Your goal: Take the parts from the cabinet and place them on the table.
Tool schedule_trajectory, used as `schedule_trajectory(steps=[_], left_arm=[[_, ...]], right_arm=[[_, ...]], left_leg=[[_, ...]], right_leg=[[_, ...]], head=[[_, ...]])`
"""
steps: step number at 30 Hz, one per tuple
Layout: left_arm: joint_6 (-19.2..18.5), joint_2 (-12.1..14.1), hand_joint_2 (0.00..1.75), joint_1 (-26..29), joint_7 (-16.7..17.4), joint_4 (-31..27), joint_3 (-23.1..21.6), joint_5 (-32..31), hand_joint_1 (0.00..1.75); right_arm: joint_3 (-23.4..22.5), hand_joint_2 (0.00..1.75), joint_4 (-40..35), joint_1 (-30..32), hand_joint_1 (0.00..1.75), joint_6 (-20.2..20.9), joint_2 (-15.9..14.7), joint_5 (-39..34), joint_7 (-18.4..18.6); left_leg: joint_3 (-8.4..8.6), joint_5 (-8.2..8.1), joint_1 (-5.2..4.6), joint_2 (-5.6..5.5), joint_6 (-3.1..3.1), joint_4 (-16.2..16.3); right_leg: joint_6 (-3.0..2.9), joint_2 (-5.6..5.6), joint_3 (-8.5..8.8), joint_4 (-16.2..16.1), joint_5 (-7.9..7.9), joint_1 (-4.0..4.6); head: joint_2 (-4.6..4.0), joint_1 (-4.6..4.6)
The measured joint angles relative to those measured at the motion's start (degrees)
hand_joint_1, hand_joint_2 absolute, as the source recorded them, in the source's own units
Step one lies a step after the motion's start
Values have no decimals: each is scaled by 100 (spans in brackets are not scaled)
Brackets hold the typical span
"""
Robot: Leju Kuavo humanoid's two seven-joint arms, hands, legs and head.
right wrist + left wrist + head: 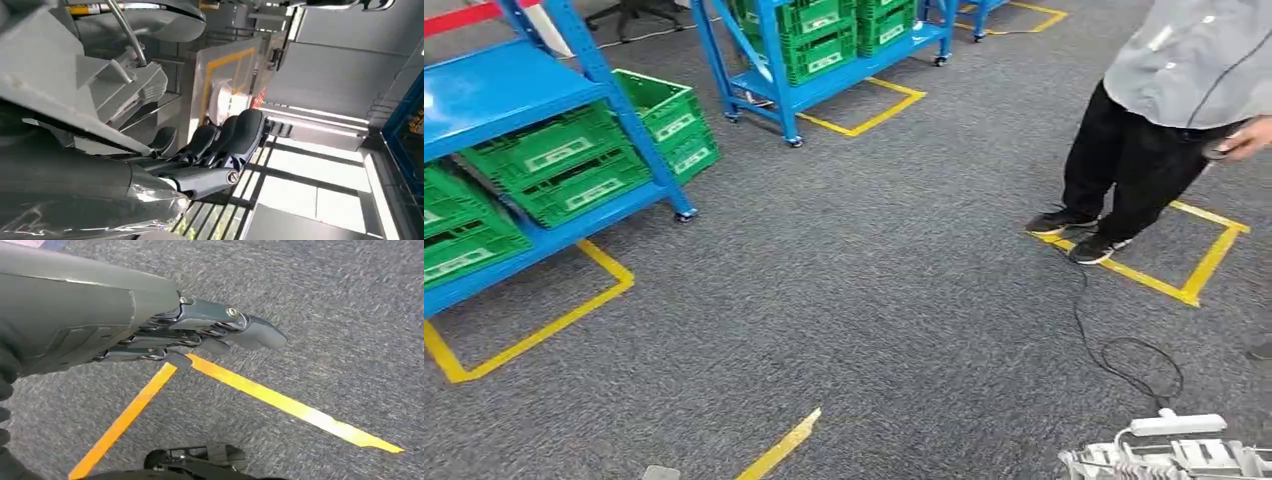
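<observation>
Grey left hand [210, 332]: hangs over carpet, fingers stretched out, holding nothing
Right hand [220, 145]: dark fingers cupped under a light grey ribbed metal part [100, 85], gripping it

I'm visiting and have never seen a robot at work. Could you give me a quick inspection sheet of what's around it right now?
Surface: grey carpet with yellow tape boxes.
Job's things: grey metal part held in the right hand; no table seen.
Clutter: green crates on blue racks.
Hands: left hand empty, fingers extended over the carpet.
Cables: black cable and white power strip on the floor.
Surroundings: a person stands at right.
</observation>
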Motion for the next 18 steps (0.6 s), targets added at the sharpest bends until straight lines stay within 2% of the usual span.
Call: schedule_trajectory(steps=[1, 2, 3, 4, 5, 7, 8, 9, 10, 12, 13, 14, 15, 16, 17, 18], left_arm=[[0, 0, 175, -2, 0, 0, 2, 0, 0], [0, 2, 175, 0, 0, 0, 4, 0, 0], [0, 15, 175, -1, 0, 0, 15, 0, 0], [-2, 4, 175, 7, 0, 0, 24, 0, 0], [-2, 7, 175, -5, 0, 0, 31, 0, 0], [-2, 4, 175, -3, 0, -2, 37, -11, 0], [-4, -15, 175, -3, 0, -11, 37, -18, 0], [-7, -11, 175, -7, -2, -15, 46, -18, 0], [-4, -13, 175, -6, -4, -17, 57, -20, 0], [-11, -20, 175, 7, -4, -17, 90, -37, 0], [-15, -20, 175, 8, -4, -17, 98, -53, 0], [-24, -22, 175, 11, -7, -17, 114, -68, 0], [-24, -26, 175, 8, -7, -17, 122, -70, 0], [-37, -33, 175, 3, -7, -17, 127, -77, 0], [-42, -39, 175, 0, -7, -17, 129, -81, 0], [-42, -42, 175, -1, -7, -17, 131, -85, 0]], right_arm=[[-2, 175, 0, 1, 80, 0, 4, 0, -2], [-4, 175, -2, -1, 80, 0, 7, 0, -4], [-7, 175, 0, -5, 80, 0, 13, 0, -4], [-9, 175, -2, -21, 80, 0, 15, -4, -4], [-11, 175, -4, -17, 80, 0, 15, -17, -13], [-48, 175, -28, -4, 80, 0, 17, -59, -26], [-59, 175, -46, -7, 80, -2, 15, -74, -31], [-68, 175, -50, -3, 80, -2, 17, -83, -39], [-68, 175, -52, -23, 80, 0, 17, -101, -46], [-68, 175, -50, -40, 80, 28, 17, -207, -57], [-70, 175, -50, -35, 80, 39, 17, -256, -68], [-70, 175, -50, -37, 80, 46, 17, -319, -85], [-81, 175, -52, -38, 80, 52, 17, -361, -105], [-94, 175, -52, -38, 80, 55, 17, -394, -109], [-101, 175, -57, -38, 80, 57, 17, -406, -109], [-103, 175, -63, -43, 80, 57, 17, -411, -114]], left_leg=[[200, 301, -13, -39, 47, -447], [438, 587, -25, -155, 105, -970], [581, 692, -36, -403, 173, -1330], [616, 663, -19, -443, 196, -1452], [638, 610, -36, -409, 166, -1500], [627, 629, -59, -332, 189, -1518], [667, 695, 11, -246, 216, -1640], [690, 708, -5, -190, 227, -1664], [688, 707, -8, -127, 257, -1667], [681, 701, -21, 11, 263, -1663], [678, 700, -21, 78, 262, -1660], [680, 693, -21, 132, 252, -1659], [687, 684, -21, 198, 240, -1658], [705, 669, -18, 247, 219, -1657], [732, 648, -12, 293, 191, -1651], [774, 625, -23, 337, 157, -1638]], right_leg=[[1, 64, 17, 0, 1, 15], [2, 122, 36, 0, 1, 19], [8, 156, 25, -2, 5, -2], [32, 220, -2, 34, 5, 40], [67, 260, -53, 34, 27, 17], [150, 360, -85, -8, 69, -18], [174, 360, -136, 35, 49, -17], [192, 100, -193, 159, -42, 3], [226, -71, -354, 475, -267, -3], [282, -179, -767, 1355, -695, -27], [310, -191, -931, 1694, -806, -34], [329, -200, -971, 1777, -765, -47], [345, -210, -853, 1578, -596, -62], [351, -243, -611, 1143, -358, -72], [352, -341, -277, 554, -115, -80], [356, -536, -7, 92, -19, -81]], head=[[0, 7], [0, 2], [0, 15], [0, 13], [0, -7], [0, -9], [0, 9], [0, 11], [0, 46], [0, 42], [0, 44], [0, 44], [0, 42], [0, 44], [0, 46], [0, 46]])
